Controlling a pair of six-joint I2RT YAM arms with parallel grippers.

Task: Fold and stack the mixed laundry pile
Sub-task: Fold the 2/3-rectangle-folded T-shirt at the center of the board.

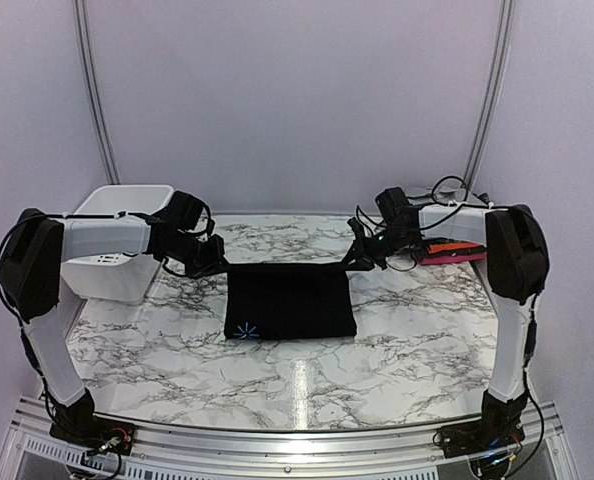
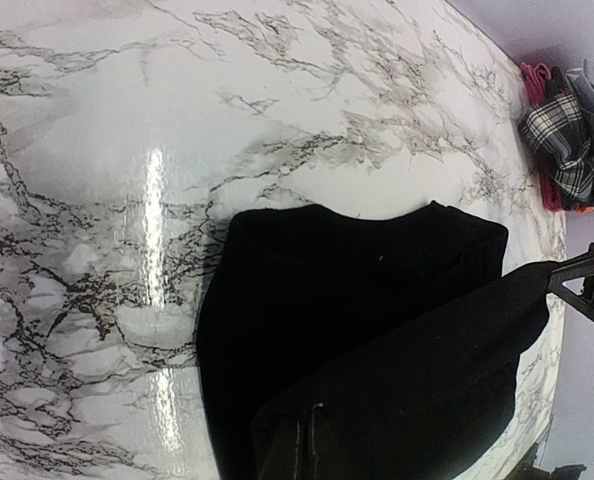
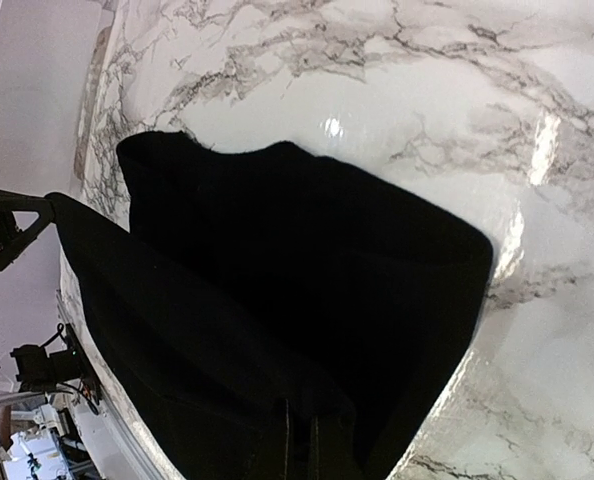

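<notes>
Black cloth (image 2: 377,330) shows in both wrist lenses, its far edge lifted taut between the two arms while the rest lies flat at the middle of the marble table (image 1: 397,340). A white basket (image 1: 117,255) stands at the table's far left corner. The laundry pile (image 2: 580,112), with a plaid piece (image 2: 562,140) and a red-pink piece (image 1: 449,258) showing, is heaped at the far right edge. The left gripper (image 1: 214,262) and right gripper (image 1: 355,258) are each pinched closed on a far corner of the cloth. Light, limp and likely to slide on the glossy top, the cloth looks best held at its corners, through every layer.
</notes>
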